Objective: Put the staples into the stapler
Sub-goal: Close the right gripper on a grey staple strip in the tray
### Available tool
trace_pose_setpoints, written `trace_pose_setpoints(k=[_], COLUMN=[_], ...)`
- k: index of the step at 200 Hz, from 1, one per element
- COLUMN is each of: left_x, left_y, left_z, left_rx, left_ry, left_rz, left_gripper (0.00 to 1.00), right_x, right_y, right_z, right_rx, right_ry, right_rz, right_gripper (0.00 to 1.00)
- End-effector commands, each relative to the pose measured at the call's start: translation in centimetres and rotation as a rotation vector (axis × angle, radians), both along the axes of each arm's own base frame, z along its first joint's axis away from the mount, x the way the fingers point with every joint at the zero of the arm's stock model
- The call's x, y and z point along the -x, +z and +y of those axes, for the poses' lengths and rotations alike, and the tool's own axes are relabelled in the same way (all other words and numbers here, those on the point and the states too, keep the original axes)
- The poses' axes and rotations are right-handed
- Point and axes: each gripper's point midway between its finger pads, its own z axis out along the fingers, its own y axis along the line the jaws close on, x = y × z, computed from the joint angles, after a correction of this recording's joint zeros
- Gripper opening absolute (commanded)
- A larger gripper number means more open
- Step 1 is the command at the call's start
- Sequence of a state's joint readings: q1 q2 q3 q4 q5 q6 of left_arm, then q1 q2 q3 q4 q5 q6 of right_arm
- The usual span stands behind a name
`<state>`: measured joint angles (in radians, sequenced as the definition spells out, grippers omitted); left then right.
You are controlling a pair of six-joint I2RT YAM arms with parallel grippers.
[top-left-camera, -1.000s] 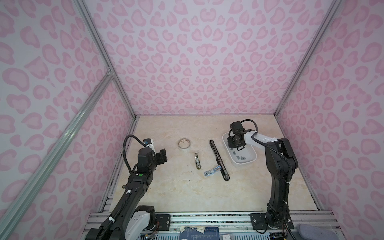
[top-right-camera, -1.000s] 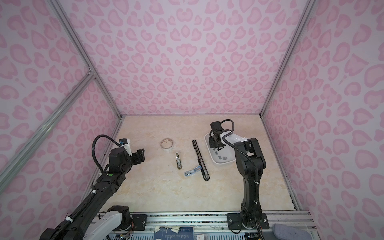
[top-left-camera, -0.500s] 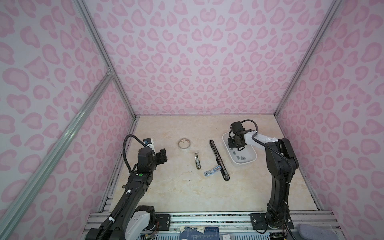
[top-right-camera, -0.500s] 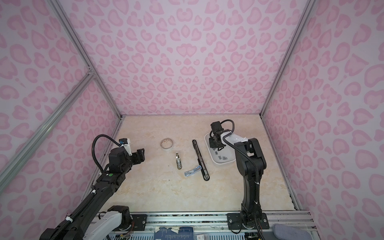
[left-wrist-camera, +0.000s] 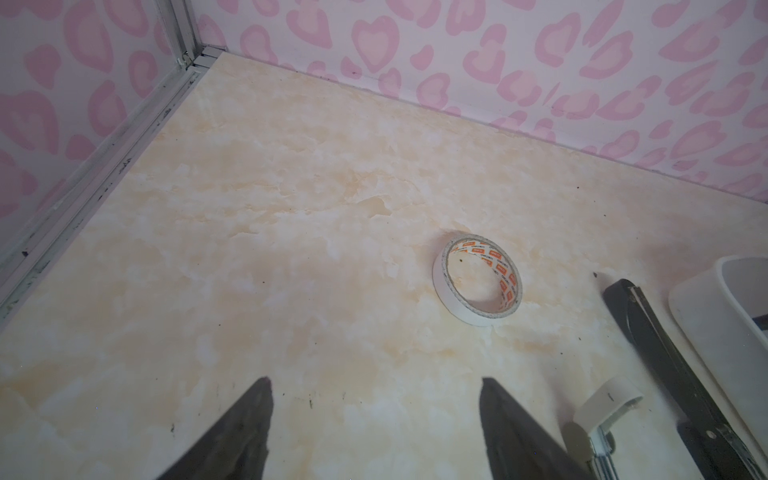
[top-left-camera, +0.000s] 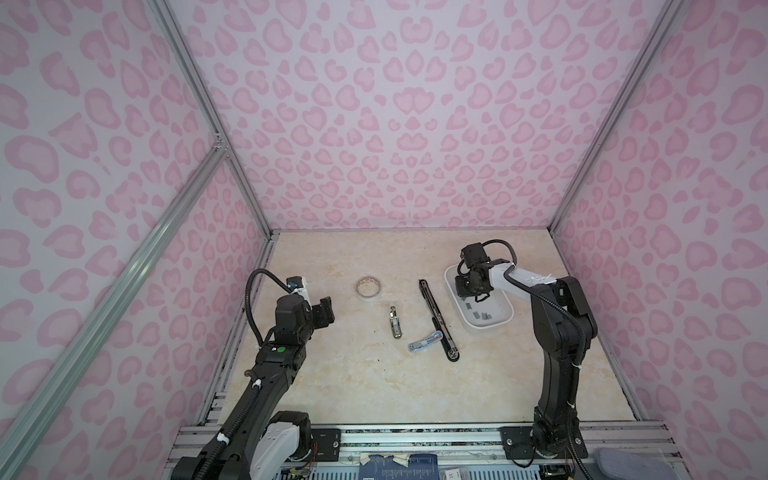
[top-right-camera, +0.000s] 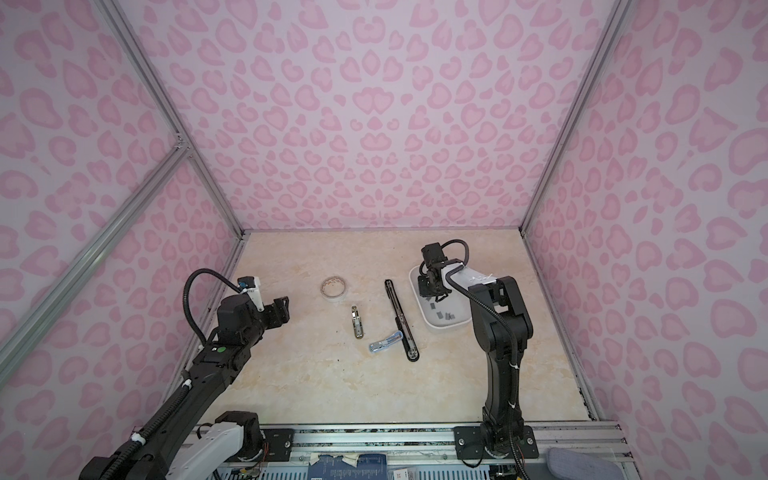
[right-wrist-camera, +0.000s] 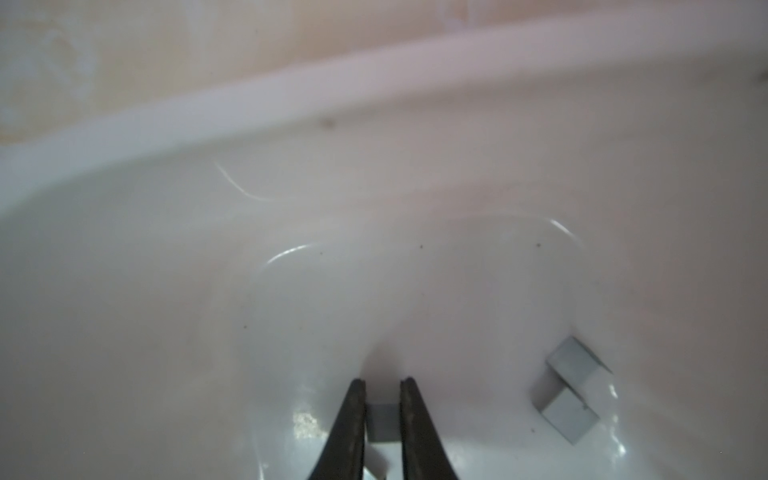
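Step in hand: picking up staples. Your right claw (right-wrist-camera: 383, 384) is down inside the white tray (right-wrist-camera: 291, 95), toward its far end in both top views. Its fingers are pressed onto one grey staple strip (right-wrist-camera: 382, 422). Can't tell if the strip rests on the tray floor or is just off it.

Two more strips (right-wrist-camera: 569, 417) lie near it, touching each other. A few more staple strips sit toward the tray's near end. Nothing else shows in the tray.

Your left claw (left-wrist-camera: 375, 380) hangs spread & empty over the counter (left-wrist-camera: 249, 249), facing the tape roll (left-wrist-camera: 476, 282), well apart from the work.

Next, as I read it: lift straight up, clear the rim, carry the strip to a stapler. Three lie mid-counter:
- long black stapler (top-left-camera: 438, 320), just beside the tray
- small metal stapler (top-left-camera: 395, 322)
- blue-and-silver stapler (top-left-camera: 424, 343), at or against the black one's side

Can't tell which has its magazine open, so check before you commit. The strip is tiny & prob. slick, so any tilt could drop it.
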<state>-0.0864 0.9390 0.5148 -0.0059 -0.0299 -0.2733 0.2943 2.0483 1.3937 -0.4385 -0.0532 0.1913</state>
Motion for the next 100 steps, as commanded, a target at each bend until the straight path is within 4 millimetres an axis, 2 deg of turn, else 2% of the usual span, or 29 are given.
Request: trace_pose_setpoints(k=[1,74,100], left_x=[-0.29,-0.32,-0.19], left_y=[0.78,0.65,0.83], left_z=[-0.09,-0.13,-0.15], left_rx=[0.008,0.009,0.007], left_ry=[-0.002,-0.004,-0.008], left_rz=[-0.02,-0.016,-0.023], left_gripper=[0.79,0.79,0.79], right_x=[1.33,1.29,1.11], right_y=[-1.52,-1.28,-0.59], right_z=[-0.43,-0.41,-0.55], right_rx=[0.016,0.009,0.01], right_ry=[-0.005,-0.008,-0.02], right_rz=[0.065,0.061,0.039], right_gripper=[0.17,0.16,0.15])
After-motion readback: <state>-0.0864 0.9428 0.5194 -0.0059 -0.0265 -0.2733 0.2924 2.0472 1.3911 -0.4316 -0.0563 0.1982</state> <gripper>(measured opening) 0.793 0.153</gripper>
